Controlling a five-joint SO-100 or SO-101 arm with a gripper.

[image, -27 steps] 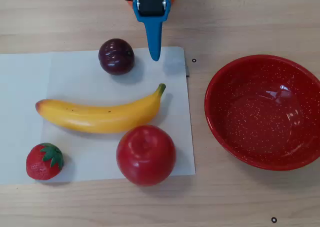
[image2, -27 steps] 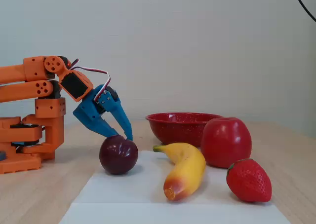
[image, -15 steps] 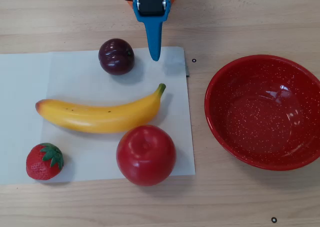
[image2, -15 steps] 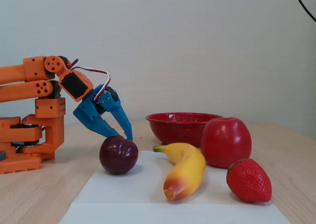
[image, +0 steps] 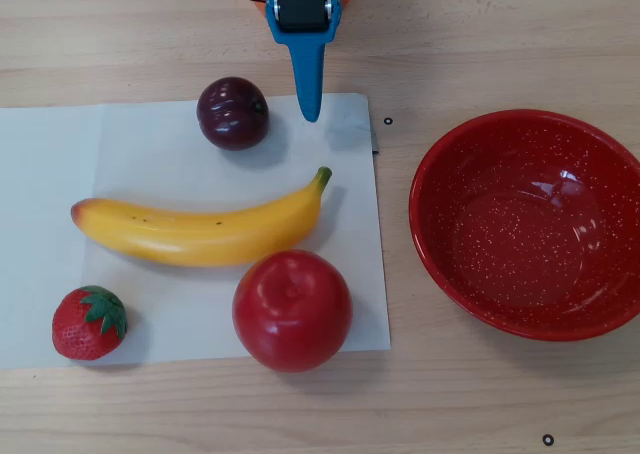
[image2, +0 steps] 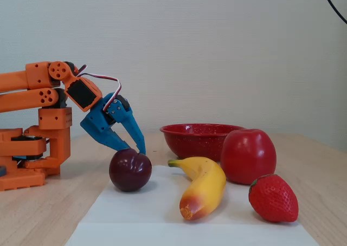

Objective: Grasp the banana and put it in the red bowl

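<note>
The long yellow banana (image: 200,232) lies across the white paper, its green stem tip pointing up-right in the overhead view. In the fixed view the banana (image2: 203,186) shows its orange-brown end toward the camera. The red bowl (image: 520,234) sits empty on the wood at the right, and in the fixed view the red bowl (image2: 190,138) stands behind the fruit. My blue gripper (image: 310,112) hangs at the paper's far edge, apart from the banana's stem, its jaws apart and holding nothing. The gripper (image2: 140,149) points down just behind the plum in the fixed view.
A dark plum (image: 232,113) sits left of the gripper tip. A red apple (image: 292,310) lies close below the banana, and a strawberry (image: 89,322) sits at the lower left. The orange arm base (image2: 32,148) stands at the fixed view's left.
</note>
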